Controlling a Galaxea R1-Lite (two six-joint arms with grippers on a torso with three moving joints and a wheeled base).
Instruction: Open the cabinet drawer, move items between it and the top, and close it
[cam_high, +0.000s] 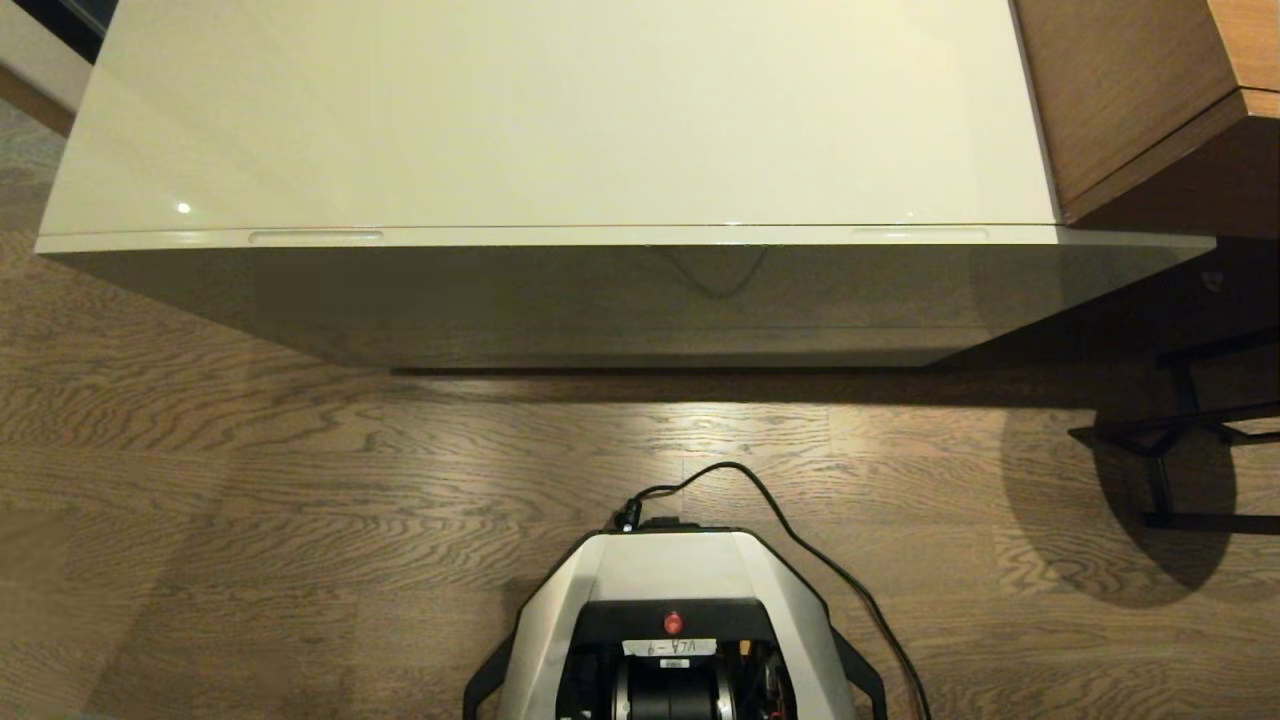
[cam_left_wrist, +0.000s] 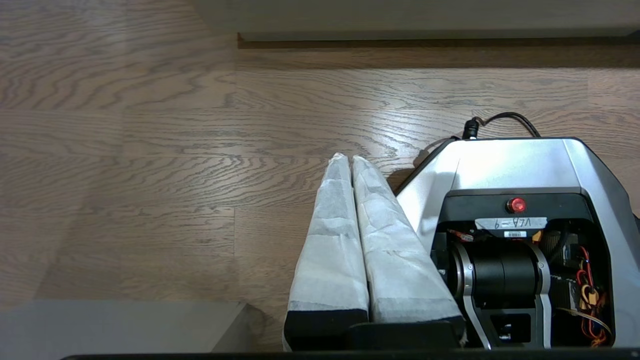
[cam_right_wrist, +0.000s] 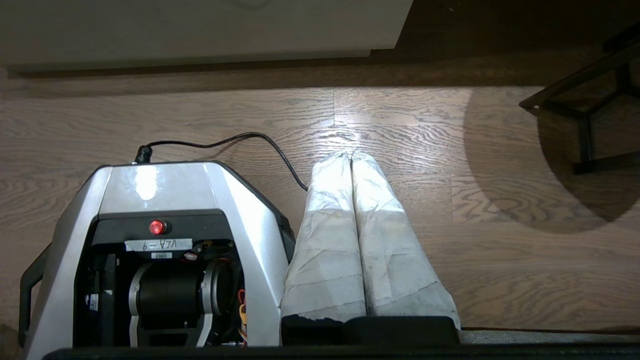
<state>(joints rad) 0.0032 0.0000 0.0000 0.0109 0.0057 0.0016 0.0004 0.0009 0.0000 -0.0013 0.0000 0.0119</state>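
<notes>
From our head view we look down on the top (cam_high: 560, 110), a glossy cream surface with nothing on it, and below its front edge the cabinet drawer (cam_high: 600, 295) sits fully closed, its two slim slots (cam_high: 315, 237) showing near either end of the front lip. No slippers or paper roll are visible, so we judge they lie inside the drawer, and the task is at its very start with the opening step not yet begun. Our base (cam_high: 672, 620) stands on the wooden floor (cam_high: 250, 480) a little back from the cabinet, with a black cable (cam_high: 800, 540) trailing off it toward our right, and neither arm appears here. In our left wrist view the left gripper (cam_left_wrist: 348, 159) hangs beside the base over the floor, its wrapped fingers pressed together on nothing. In our right wrist view the right gripper (cam_right_wrist: 350, 156) hangs likewise on the other side, fingers together and empty, with a black metal stand (cam_right_wrist: 590, 115) off to our right near the cabinet's corner. Next we probably need to close in, lift an arm and hook a slot to pull the drawer out. The brown wooden furniture (cam_high: 1150, 100) abuts the cabinet's right end, and it, the stand and the cable crowd that side.
</notes>
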